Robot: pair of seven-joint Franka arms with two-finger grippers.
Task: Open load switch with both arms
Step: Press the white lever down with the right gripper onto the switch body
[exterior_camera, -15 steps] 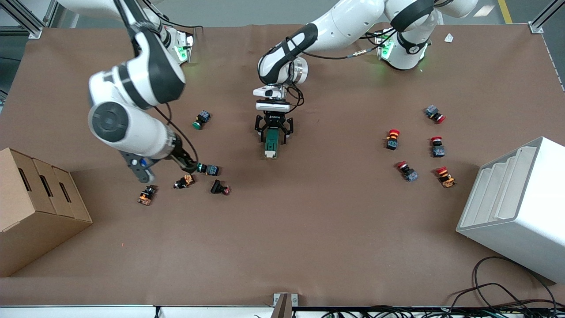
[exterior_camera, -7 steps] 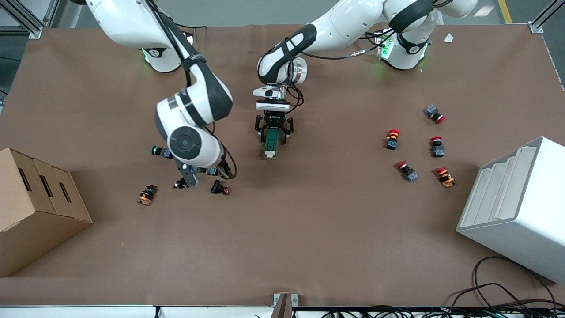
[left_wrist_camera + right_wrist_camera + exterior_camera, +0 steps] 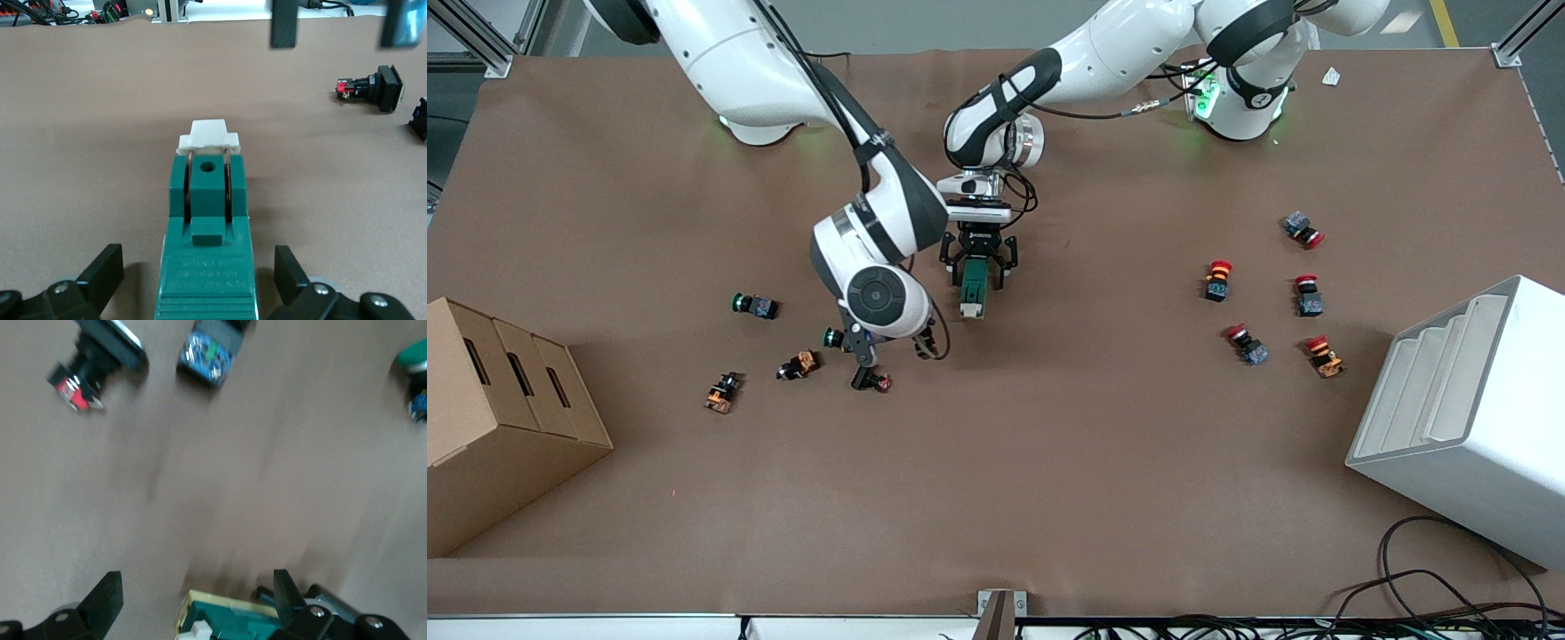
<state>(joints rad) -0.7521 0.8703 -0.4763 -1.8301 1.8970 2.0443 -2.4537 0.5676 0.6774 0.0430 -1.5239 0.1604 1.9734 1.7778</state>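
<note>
My right hand (image 3: 891, 342), fingers spread and empty, has swung in beside the dark green oblong load switch (image 3: 972, 288) on the bench, which my left hand (image 3: 978, 265) straddles, fingers not closed on it: ready to open it

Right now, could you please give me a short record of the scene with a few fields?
load switch: dark green, white tab at one end, lying on the brown table
left end effector: open, fingers astride the load switch, not touching it
right end effector: open, over the table beside the load switch, toward the right arm's end
push buttons: one cluster by the right end effector, red-capped ones toward the left arm's end
task state: load switch not yet gripped
</note>
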